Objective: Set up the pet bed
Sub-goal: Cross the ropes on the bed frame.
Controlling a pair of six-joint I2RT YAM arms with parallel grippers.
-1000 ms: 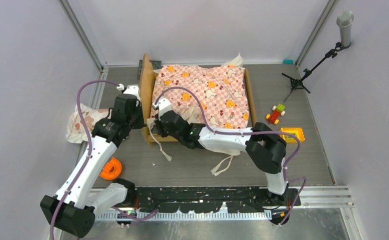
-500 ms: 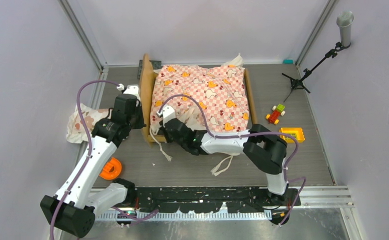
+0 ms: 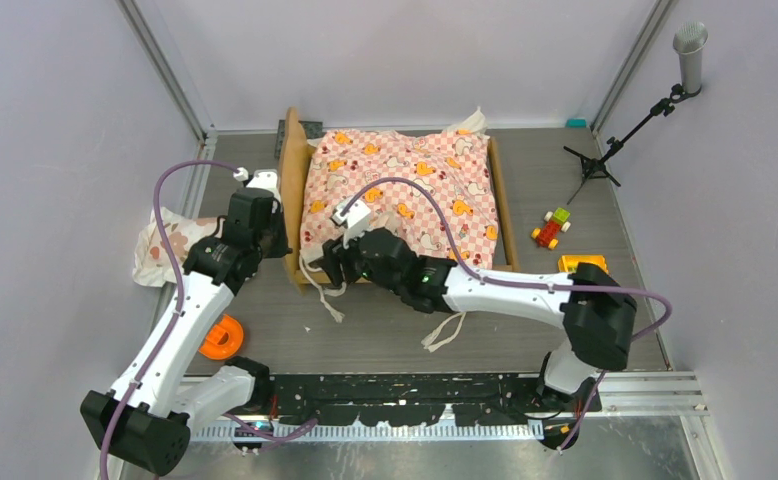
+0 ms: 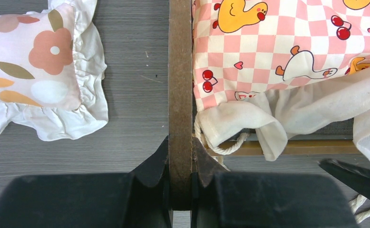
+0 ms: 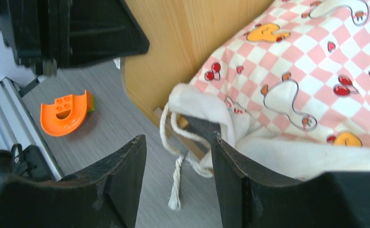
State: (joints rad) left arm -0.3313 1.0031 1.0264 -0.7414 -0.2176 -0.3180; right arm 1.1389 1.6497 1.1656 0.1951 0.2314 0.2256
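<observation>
since a second ago the right arm's elbow has swung out toward the right side of the table [image 3: 385,335], and the right gripper [image 5: 177,142] has let its jaws part. they stand spread now, with the white hem of the sheet [image 3: 405,190] and a drawstring cord [image 5: 176,180] lying in the gap, unpinched.

the table is grey wood-grain board, closed in by pale lilac walls [image 3: 55,150], with a metal rail [image 3: 645,380] along its near edge.

the pet bed [image 3: 291,190] sits at the far middle, headboard to the left. the left gripper [image 4: 180,178] is pressed together on the headboard's near end, one finger on each face. the pink-checkered sheet covers the bed, so the mattress is mostly hidden.

a floral pillow [image 3: 160,245] lies on the table left of the headboard, apart from it. an orange piece [image 3: 222,338] rests beside the left arm. to the right are a block car [image 3: 552,228], a yellow block [image 3: 583,268] and a microphone stand [image 3: 605,150].

the right arm crosses the bed's near end, and its purple cable [image 3: 405,190] arches over the sheet.
</observation>
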